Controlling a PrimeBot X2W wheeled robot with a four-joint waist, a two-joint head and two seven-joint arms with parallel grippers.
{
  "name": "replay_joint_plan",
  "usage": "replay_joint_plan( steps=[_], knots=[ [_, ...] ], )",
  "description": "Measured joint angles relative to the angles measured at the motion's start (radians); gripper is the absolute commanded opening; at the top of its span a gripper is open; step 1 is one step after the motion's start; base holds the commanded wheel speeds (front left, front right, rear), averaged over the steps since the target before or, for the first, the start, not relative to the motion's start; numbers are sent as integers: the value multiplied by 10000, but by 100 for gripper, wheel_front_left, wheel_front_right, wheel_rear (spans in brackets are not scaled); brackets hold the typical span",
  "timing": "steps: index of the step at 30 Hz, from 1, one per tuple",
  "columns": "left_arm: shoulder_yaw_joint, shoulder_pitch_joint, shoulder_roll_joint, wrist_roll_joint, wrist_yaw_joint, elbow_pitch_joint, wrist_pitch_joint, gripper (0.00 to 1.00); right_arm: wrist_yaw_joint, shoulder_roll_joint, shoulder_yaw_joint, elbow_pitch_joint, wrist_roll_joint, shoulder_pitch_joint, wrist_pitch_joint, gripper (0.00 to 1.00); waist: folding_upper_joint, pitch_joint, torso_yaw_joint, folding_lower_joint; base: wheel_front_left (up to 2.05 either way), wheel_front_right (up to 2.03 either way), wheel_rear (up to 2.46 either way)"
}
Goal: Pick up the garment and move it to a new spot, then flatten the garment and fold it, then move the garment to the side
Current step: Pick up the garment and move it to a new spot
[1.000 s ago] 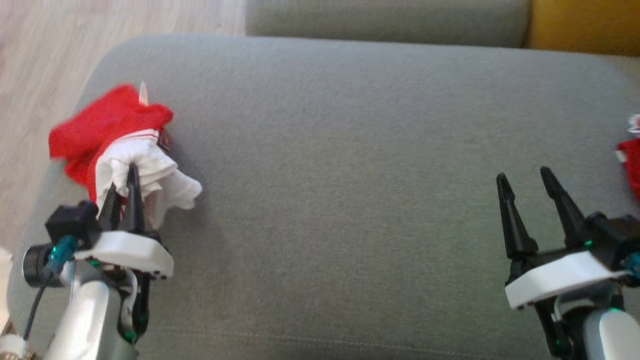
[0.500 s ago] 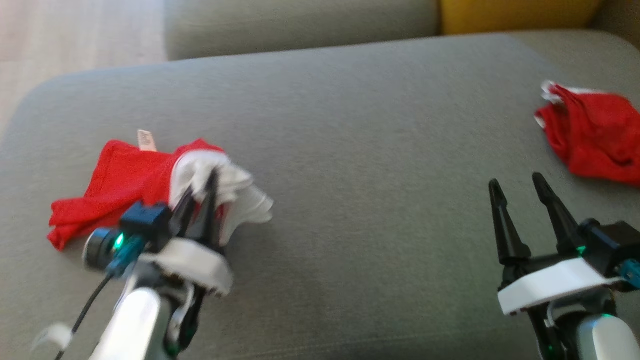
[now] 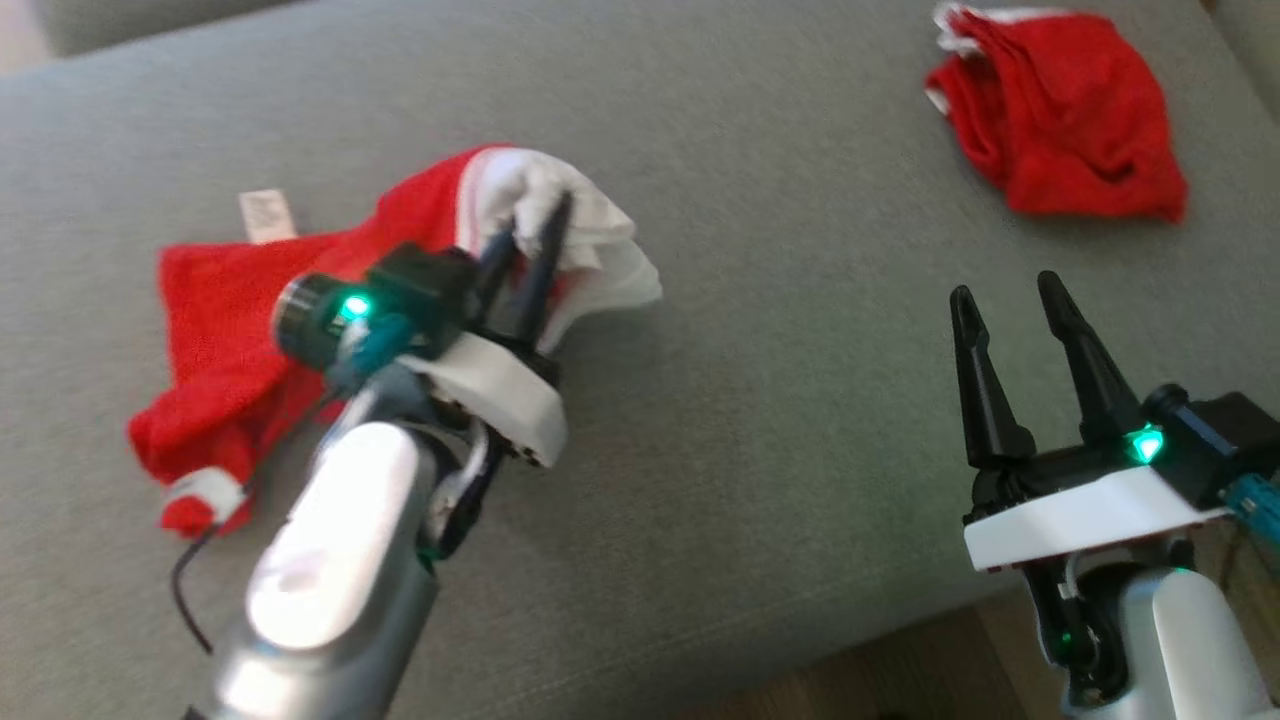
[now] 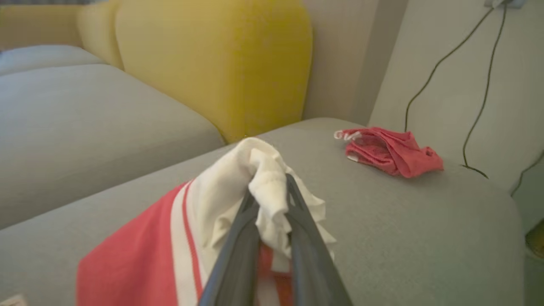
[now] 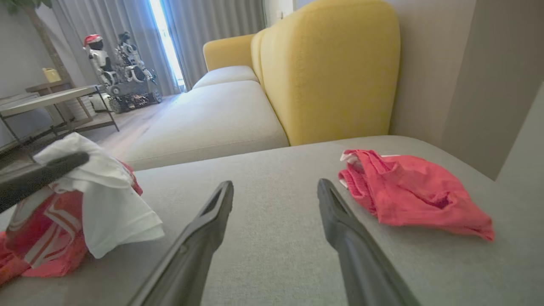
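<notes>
The garment (image 3: 220, 330) is red with a white striped part and lies bunched on the left of the grey cushion (image 3: 800, 400). My left gripper (image 3: 538, 212) is shut on its white end, which is raised above the cushion. In the left wrist view the white cloth (image 4: 221, 187) bulges out between the fingers of the left gripper (image 4: 272, 191). My right gripper (image 3: 1004, 284) hovers open over bare cushion at the lower right, holding nothing. The right wrist view shows the right gripper (image 5: 275, 182) with the garment (image 5: 102, 204) to its left.
A second red garment (image 3: 1060, 120) lies crumpled at the cushion's far right. A yellow backrest (image 5: 331, 72) stands behind the cushion. The cushion's front edge and the floor (image 3: 900, 670) are close under my right gripper. Cables (image 4: 480, 106) hang on the wall.
The head view has swung right, bringing the second red garment into view. My left gripper has dragged the garment's white end away from the cushion's left edge, toward the right gripper. The right gripper stays open.
</notes>
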Motion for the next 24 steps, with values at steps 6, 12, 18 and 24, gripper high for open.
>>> replay_joint_plan(
  steps=[6, 12, 18, 24],
  knots=[
    [-876, -40, -219, -12, -468, 1212, 157, 0, 0, 33, 0, 314, 236, -12, -324, 100, 0, 660, -569, 0, 0, 0, 0],
    [-1340, -41, -370, -111, -596, 1519, -40, 100, 0, 36, -46, 472, 334, -139, -405, 100, 0, 694, -402, 0, 0, 0, 0],
    [-1429, 43, -428, -236, -543, 976, -656, 100, 0, 38, -230, 489, 222, -198, -368, 100, 0, 391, 219, 0, 0, 0, 0],
    [-754, 651, -318, -531, 234, 412, -1116, 100, 0, 40, -433, 305, -33, -172, -84, 100, 0, -15, 998, 0, 0, 0, 0]
  ],
)
